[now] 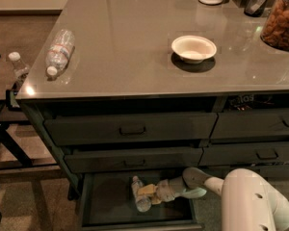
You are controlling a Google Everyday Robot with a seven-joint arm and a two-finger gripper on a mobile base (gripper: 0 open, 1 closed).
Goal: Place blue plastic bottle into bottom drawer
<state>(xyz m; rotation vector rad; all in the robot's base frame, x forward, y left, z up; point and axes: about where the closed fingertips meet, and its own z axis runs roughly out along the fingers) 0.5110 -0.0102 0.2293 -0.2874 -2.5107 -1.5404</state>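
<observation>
The blue plastic bottle [142,203] is seen lying on the bottom drawer [108,200] floor, against the gripper [148,192], whose grip state cannot be determined. Placement is judged underway; release and withdrawal are required next.

White bulbous arm [248,196]; grey-tan gripper [146,192] in bottom drawer [103,198]

The gripper [153,192] sits in the bottom drawer [106,203], hiding part of the blue plastic bottle [140,202]. The drawer's front runs off the lower edge. The jar [282,20] on the bench [130,37] is cropped at right.
</observation>
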